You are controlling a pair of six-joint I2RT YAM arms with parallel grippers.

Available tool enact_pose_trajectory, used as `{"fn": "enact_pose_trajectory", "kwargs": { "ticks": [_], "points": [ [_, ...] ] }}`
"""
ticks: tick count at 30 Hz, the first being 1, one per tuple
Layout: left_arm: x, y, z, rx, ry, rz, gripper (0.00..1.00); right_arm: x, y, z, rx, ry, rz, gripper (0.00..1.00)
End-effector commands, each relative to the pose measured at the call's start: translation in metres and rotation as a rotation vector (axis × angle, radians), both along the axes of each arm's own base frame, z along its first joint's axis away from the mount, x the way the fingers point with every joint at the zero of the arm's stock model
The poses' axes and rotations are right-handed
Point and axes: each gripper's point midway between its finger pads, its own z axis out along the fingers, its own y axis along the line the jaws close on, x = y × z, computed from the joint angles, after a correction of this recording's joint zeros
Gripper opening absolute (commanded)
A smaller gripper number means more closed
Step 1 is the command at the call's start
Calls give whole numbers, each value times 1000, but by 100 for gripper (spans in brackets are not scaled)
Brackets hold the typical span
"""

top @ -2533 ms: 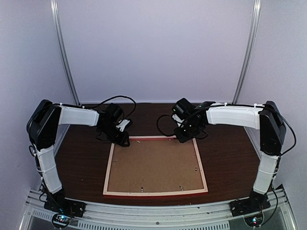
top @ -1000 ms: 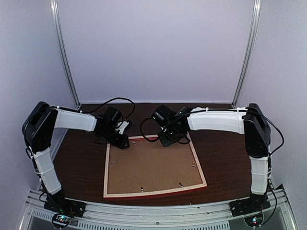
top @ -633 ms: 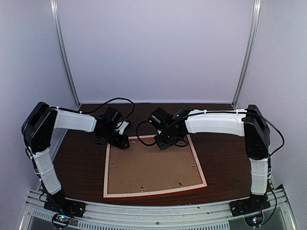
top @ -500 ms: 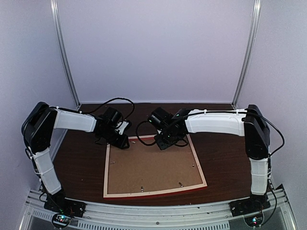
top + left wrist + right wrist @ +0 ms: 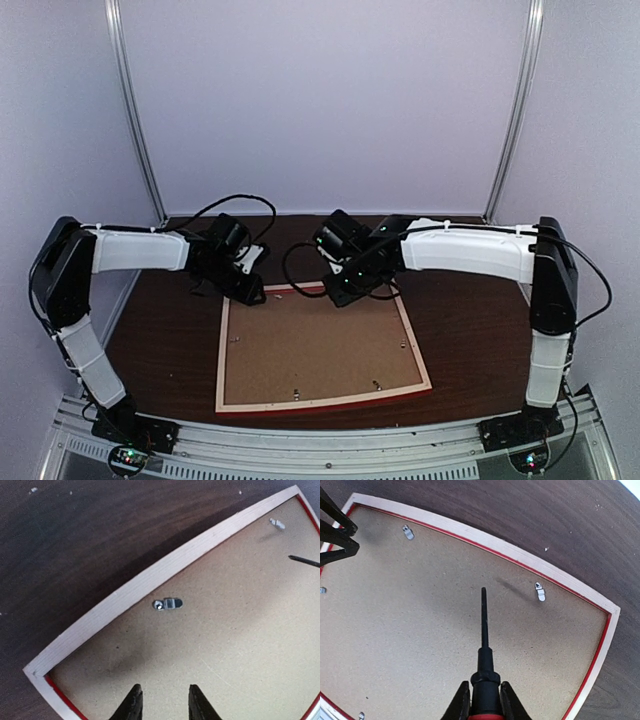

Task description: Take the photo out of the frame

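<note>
Over the far-left corner of the frame (image 5: 323,403), which lies face down on the desk (image 5: 470,320), my left end effector (image 5: 164,696) hangs slightly open and empty, a metal tab (image 5: 168,603) just ahead of it. The photo is hidden under the brown backing board (image 5: 225,630). Toward the frame's far middle, my right end effector (image 5: 482,700) is clamped on a red-handled tool (image 5: 483,625), its shaft pointing across the board with the tip near a second tab (image 5: 540,591), so I judge this arm the nearer one.

The backing board (image 5: 320,345) covers whatever sits inside the frame (image 5: 325,402), whose front faces the worktop (image 5: 470,320) unseen. Each wrist view's bottom edge crops its own fingers, the left fingers (image 5: 132,705) and the right fingers (image 5: 461,702), and cuts the tool (image 5: 483,630) at its red handle. From above, the fingertips seem hidden under the wrists.
</note>
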Motion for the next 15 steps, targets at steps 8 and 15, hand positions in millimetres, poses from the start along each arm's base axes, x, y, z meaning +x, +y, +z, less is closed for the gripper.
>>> {"fn": "enact_pose_trajectory", "kwargs": {
  "ticks": [8, 15],
  "points": [
    [13, 1, 90, -73, -124, 95, 38, 6, -14, 82, 148, -214, -22, 0],
    [5, 6, 136, -151, -170, 140, 43, 14, -18, 118, 221, -341, -39, 0]
  ]
}}
